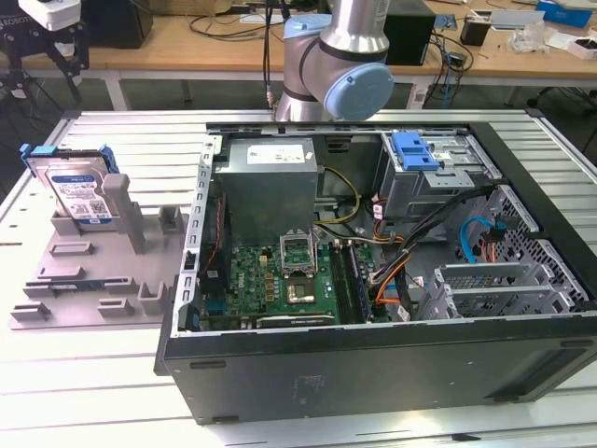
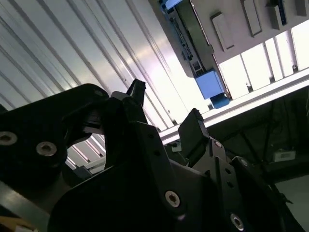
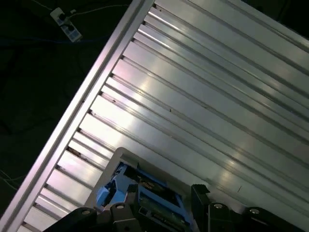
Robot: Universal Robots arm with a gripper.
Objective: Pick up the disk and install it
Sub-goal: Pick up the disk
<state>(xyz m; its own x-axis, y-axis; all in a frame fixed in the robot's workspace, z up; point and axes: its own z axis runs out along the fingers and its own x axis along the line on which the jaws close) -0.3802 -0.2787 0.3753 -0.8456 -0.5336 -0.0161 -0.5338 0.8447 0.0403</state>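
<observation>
- The disk (image 1: 79, 191) is seen upright in the grey rack (image 1: 93, 273), on the exterior view's left.
- The gripper (image 2: 165, 104) is held open, empty.
- If approached askew, the disk could be jammed or tipped.

The surface (image 1: 131, 140) is ribbed bare metal with a brushed, silvery sheen, and the grey holder (image 1: 103, 280) on it looks like smooth, matt plastic. The disk (image 1: 76, 191) has a dull silver metal body, a white-and-blue label that looks like paper, and a carrier frame of smooth blue plastic, much like the blue bracket (image 1: 415, 149) atop the drive cage (image 1: 448, 177) of bare grey sheet metal. The computer case (image 1: 373, 373) is matt black outside, the gripper (image 2: 165, 106) is matt black with shiny screw heads, and the arm (image 1: 354, 28) is satin silver metal with a smooth pale-blue cap.
</observation>
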